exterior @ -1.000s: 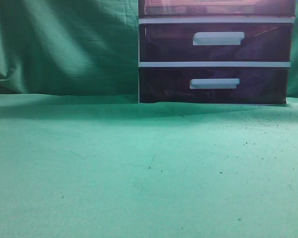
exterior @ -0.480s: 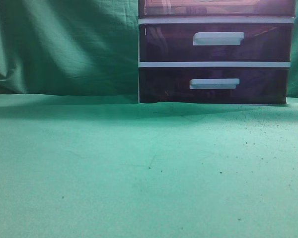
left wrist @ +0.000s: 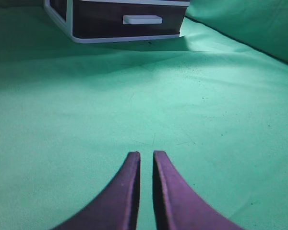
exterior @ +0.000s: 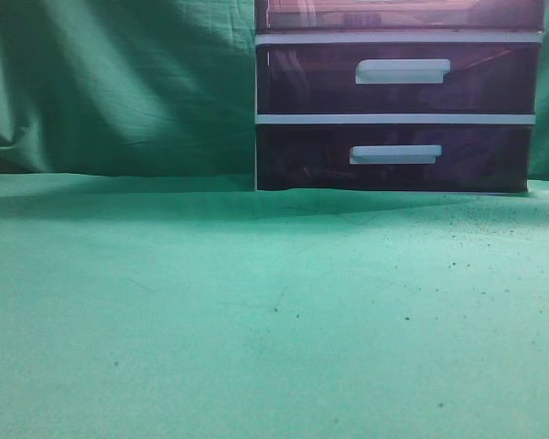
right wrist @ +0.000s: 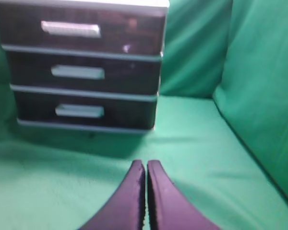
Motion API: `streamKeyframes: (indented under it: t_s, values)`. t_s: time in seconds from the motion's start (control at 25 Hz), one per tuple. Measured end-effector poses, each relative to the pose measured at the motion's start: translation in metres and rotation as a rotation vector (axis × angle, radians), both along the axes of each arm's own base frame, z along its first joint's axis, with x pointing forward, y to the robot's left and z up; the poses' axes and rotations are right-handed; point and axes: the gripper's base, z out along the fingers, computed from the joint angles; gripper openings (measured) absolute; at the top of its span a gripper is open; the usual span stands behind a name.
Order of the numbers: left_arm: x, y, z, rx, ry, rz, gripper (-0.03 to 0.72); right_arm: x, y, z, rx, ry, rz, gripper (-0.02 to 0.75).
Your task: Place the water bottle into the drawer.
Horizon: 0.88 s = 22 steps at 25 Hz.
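No water bottle shows in any view. The drawer (right wrist: 134, 26), the topmost one of the white-framed unit, looks pushed in, with its white bar handle (right wrist: 70, 28) facing me. In the exterior view only its lower strip (exterior: 403, 14) shows at the top edge. My left gripper (left wrist: 146, 155) hovers over bare green cloth well in front of the unit, its fingers nearly together with nothing between them. My right gripper (right wrist: 146, 164) is shut and empty, in front of the unit's right side. Neither gripper shows in the exterior view.
Two darker drawers (exterior: 393, 78) (exterior: 393, 155) sit below the top one; the lowest also shows in the left wrist view (left wrist: 129, 19). Green cloth (exterior: 256, 320) covers the table and hangs as a backdrop behind and to the right (right wrist: 264, 96).
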Motion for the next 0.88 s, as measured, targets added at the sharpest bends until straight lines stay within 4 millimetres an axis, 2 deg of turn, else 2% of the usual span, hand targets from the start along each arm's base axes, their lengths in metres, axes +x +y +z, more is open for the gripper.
streamKeyframes:
  t_s: [0.2,0.44,0.6,0.88]
  values:
    - [0.0,0.0,0.0,0.0,0.0,0.0,0.069,0.007,0.0,-0.027,0.045,0.061,-0.086,0.0]
    - [0.0,0.0,0.0,0.0,0.0,0.0,0.069,0.019,0.002,-0.064,0.099,0.023,-0.094,0.0]
    - [0.0,0.0,0.0,0.0,0.0,0.0,0.069,0.019,0.002,-0.068,0.105,0.027,-0.093,0.0]
    - [0.0,0.0,0.0,0.0,0.0,0.0,0.069,0.017,0.003,-0.081,0.112,0.16,-0.092,0.0]
